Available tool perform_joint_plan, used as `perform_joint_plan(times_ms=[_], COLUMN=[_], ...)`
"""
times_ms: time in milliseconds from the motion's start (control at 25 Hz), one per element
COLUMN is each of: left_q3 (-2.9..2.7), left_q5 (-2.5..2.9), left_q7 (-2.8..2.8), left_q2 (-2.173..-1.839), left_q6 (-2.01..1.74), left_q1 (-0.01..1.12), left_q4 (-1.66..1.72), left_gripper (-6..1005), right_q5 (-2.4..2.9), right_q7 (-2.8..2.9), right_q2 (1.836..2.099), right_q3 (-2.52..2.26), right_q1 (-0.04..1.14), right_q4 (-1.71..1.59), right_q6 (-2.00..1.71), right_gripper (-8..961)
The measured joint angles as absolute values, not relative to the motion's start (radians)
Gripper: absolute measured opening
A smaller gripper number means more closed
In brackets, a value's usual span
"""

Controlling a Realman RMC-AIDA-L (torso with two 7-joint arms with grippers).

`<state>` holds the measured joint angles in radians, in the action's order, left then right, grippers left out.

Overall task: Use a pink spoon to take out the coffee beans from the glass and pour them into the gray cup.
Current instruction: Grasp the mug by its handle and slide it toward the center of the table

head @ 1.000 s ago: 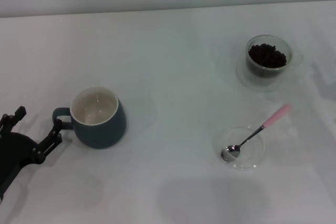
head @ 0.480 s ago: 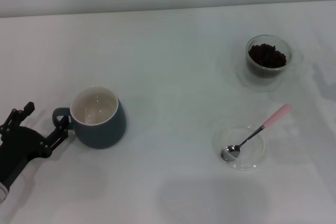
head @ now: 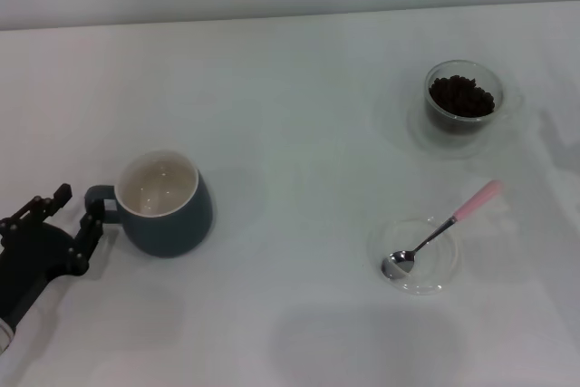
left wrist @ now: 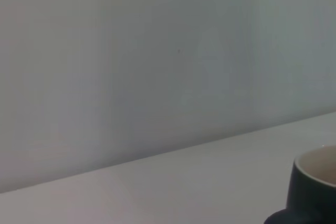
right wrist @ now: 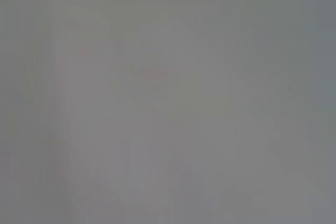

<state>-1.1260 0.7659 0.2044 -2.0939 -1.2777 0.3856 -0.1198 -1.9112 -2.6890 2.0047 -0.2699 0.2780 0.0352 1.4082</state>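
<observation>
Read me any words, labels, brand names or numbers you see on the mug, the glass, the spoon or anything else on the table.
There is no readable text in any view.
Dark blue-gray mug with cream inside: plain, no print.
Small clear glass of dark coffee beans: no label.
Pink-handled metal spoon in the shallow clear dish: no marking visible.
Black left gripper by the mug handle: no lettering visible.
White table: bare of signs.

You get soft, even, diffuse light on the table (head: pixel 290 88); shadows stay faint. The left wrist view is soft and hazy, the right wrist view a featureless gray blur.
</observation>
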Motion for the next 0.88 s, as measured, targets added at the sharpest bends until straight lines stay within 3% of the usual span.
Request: perform_joint_plan(times_ms=[80,320,520,880], left_q3=[-1.126,-1.124,-1.125,-1.126], left_q5=[0.766,0.765,0.765,0.765], left_q7=[0.205,0.207,0.222,0.224], left_q2=[-2.094,-2.094,-2.096,-2.097], left_q6=[-1.275,-1.264,-1.264,-1.264], left_q1=[0.386,0.39,0.392,0.394], left_q4=[-0.12,-0.12,-0.12,-0.12], left_gripper=[477,239,158,156], right_q5=[-1.911,-1.911,-1.911,-1.911], right_q7=[-2.689,-2.689,-2.689,-2.689], right_q2=[2.005,2.006,2.006,2.005], right_q3=[-0.27,-0.27,-0.27,-0.27], right_q1=[0.278,0.276,0.271,0.264], right_q4=[0.035,0.035,0.035,0.035], right_q6=[1.408,1.408,1.408,1.409], right_gripper=[679,679,680,680])
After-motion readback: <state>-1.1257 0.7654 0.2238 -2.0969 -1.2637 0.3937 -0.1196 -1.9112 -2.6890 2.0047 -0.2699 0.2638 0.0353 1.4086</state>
